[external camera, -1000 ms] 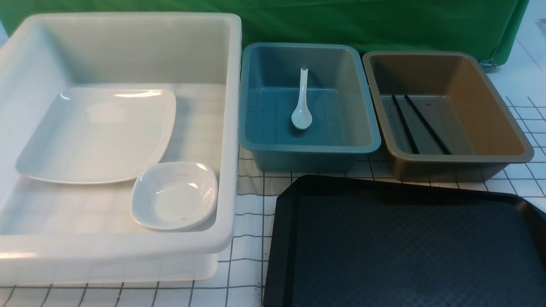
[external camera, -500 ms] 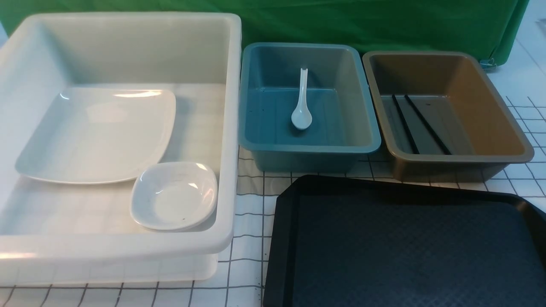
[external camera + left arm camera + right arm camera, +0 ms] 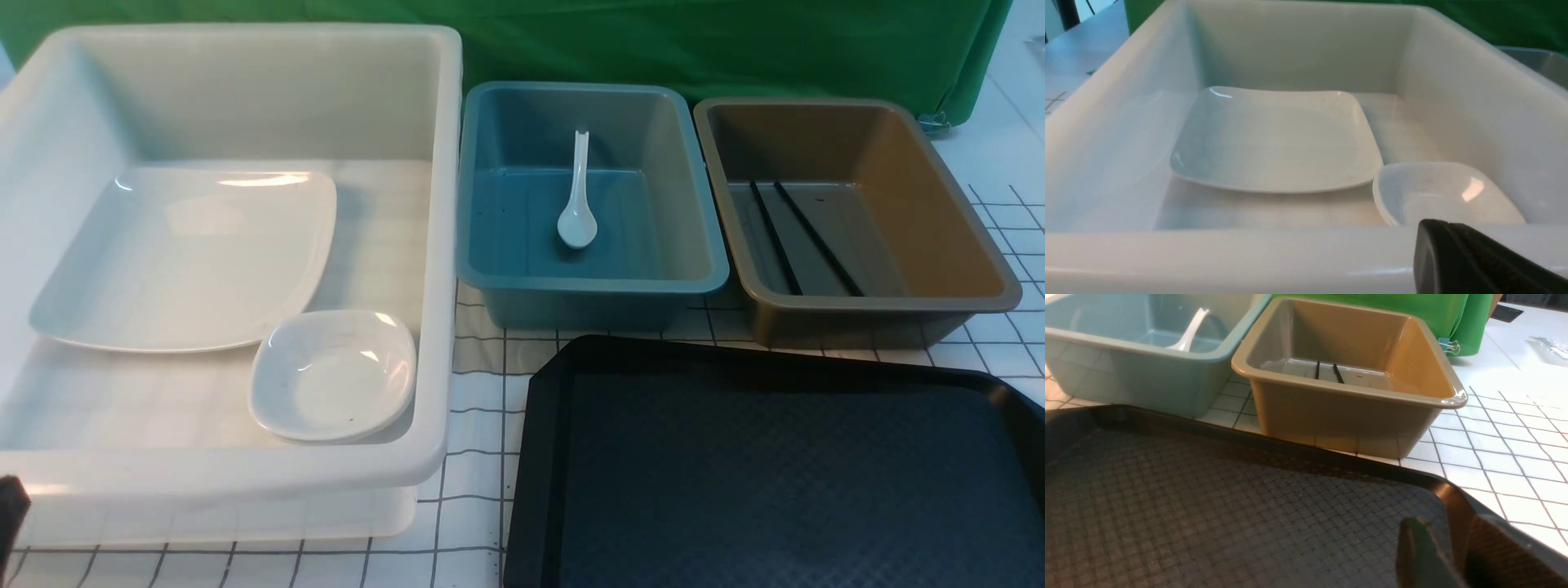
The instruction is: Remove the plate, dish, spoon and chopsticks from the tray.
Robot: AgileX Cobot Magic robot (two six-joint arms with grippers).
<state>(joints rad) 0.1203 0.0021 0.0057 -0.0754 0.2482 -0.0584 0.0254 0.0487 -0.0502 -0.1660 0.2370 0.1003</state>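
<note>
Front view shows my clearing job looking finished: the black tray, at the table's near right corner, carries nothing I can see. Everything sits in bins along the far edge. The big white tub on the left holds the plate toward its far left, with the small dish touching it at the tub's near right corner. The blue bin in the middle holds the spoon, its handle pointing away from me. The brown bin on the right holds the chopsticks, side by side. My left gripper sits closed and empty just outside the tub's near wall; my right gripper hangs over the tray's right edge, jaws narrowly parted, holding nothing.
</note>
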